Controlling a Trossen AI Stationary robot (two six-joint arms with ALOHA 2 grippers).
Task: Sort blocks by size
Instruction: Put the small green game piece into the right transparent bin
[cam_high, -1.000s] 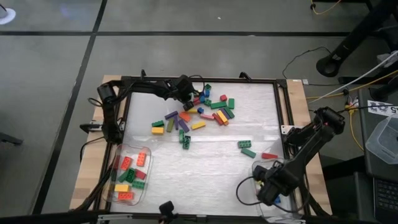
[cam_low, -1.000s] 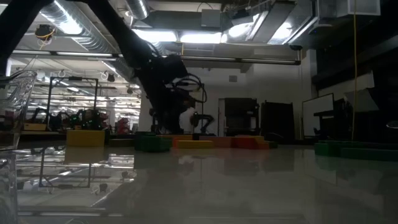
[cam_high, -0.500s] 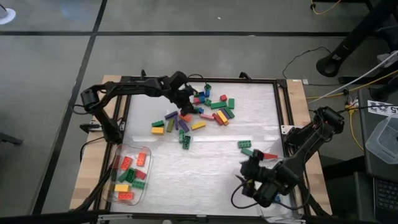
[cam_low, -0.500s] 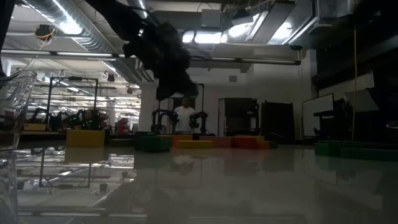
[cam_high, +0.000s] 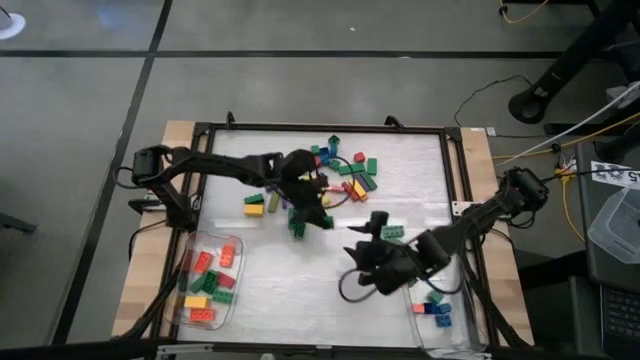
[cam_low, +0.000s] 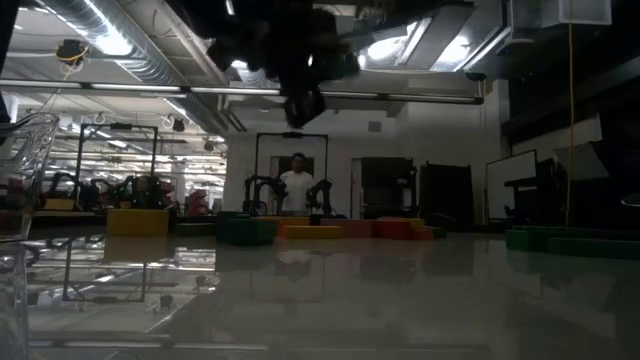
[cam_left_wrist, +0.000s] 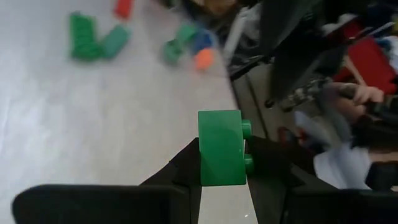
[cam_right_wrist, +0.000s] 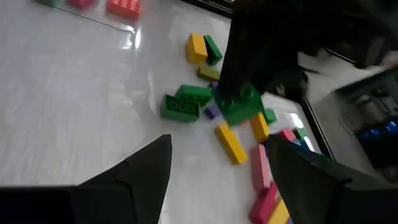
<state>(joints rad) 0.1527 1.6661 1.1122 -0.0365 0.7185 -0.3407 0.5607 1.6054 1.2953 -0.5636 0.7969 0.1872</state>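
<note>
My left gripper (cam_high: 318, 196) hangs over the middle of the white table, shut on a small green block (cam_left_wrist: 219, 148). The right wrist view shows that block (cam_right_wrist: 241, 107) above the table. Loose blocks (cam_high: 345, 170) in several colours lie toward the far edge, and a green one (cam_high: 297, 223) lies below my left arm. Two more green blocks (cam_high: 393, 233) lie right of centre. My right gripper (cam_high: 362, 238) hovers open near the table's middle, right of the left gripper, with nothing between its fingers (cam_right_wrist: 146, 168). My left gripper pinches the green block by its studded top and its underside between its two fingers. The fingers slant down toward the table's right side. The block is lifted clear of the table, and its studs (cam_left_wrist: 246, 147) point sideways.
A clear tub (cam_high: 205, 282) at the near left holds red, green and yellow blocks. Another tub (cam_high: 437, 308) at the near right holds a few small ones. A black frame (cam_high: 452, 170) borders the table. A person (cam_low: 297, 185) stands far off in the room.
My left gripper has left the far pile, risen and swung toward the table's middle, tipping from pointing down to nearly level, and carries the green block clear of the table. My right gripper has moved from over the near right tub toward the middle and has tipped up.
</note>
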